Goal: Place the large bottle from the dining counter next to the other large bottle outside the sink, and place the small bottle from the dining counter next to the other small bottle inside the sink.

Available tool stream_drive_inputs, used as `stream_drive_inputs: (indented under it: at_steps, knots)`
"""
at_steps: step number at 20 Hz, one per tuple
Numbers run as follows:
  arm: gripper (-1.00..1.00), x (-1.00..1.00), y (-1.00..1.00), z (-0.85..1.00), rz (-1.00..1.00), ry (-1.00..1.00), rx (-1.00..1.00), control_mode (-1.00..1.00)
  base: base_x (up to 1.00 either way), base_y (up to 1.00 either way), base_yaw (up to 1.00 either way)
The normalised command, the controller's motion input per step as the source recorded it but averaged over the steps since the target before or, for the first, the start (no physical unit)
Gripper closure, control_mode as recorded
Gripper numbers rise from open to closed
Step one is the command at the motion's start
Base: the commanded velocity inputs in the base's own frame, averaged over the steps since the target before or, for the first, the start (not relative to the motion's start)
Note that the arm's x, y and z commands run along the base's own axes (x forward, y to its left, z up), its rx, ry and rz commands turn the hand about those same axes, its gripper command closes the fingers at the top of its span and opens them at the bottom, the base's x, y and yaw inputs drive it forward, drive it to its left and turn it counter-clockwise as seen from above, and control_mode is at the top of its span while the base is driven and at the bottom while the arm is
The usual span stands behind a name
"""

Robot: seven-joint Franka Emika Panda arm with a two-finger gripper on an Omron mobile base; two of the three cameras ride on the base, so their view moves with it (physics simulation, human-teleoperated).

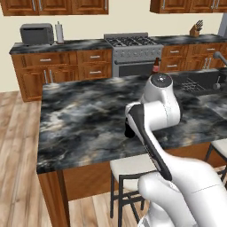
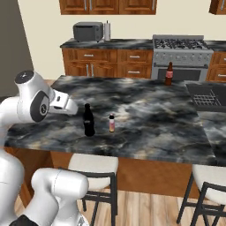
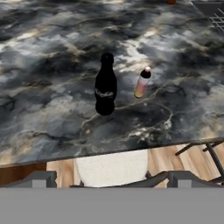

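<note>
On the dining counter [image 2: 150, 110], near its front edge, stands the large black bottle [image 2: 88, 120] [image 3: 105, 85], upright. Just right of it, and apart from it, stands the small pinkish-orange bottle [image 2: 111, 123] [image 3: 142, 82] with a dark cap. My gripper [image 3: 112, 180] hangs open above the counter's front edge, short of both bottles, with nothing between its fingers. The brown bottle with the red label [image 2: 168, 73] [image 1: 155, 65] stands at the counter's far side, left of the sink [image 2: 207, 98] [image 1: 199, 82]. The sink's inside is hidden, and with it the other small bottle.
White-cushioned stools [image 2: 90, 165] [image 3: 111, 168] stand under the counter's front edge, and another [image 2: 209, 178] is to the right. A grey faucet [image 1: 219, 57] curves over the sink. Behind are a stove [image 2: 181, 55], a toaster oven [image 2: 88, 32] and wood cabinets.
</note>
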Motion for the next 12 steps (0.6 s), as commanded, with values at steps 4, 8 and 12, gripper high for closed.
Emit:
stream_drive_inputs:
  at_steps: [4,8,12]
  knots:
    - [-1.00,0.45,-0.05,0.00,0.00,0.00,0.00,-1.00,0.00,0.00,0.00]
    - [-1.00,0.44,-0.09,-0.02,0.00,0.00,0.00,-1.00,0.00,0.00,0.00]
    - [-1.00,0.32,-0.03,-0.19,0.00,-0.01,0.01,-1.00,0.00,0.00,0.00]
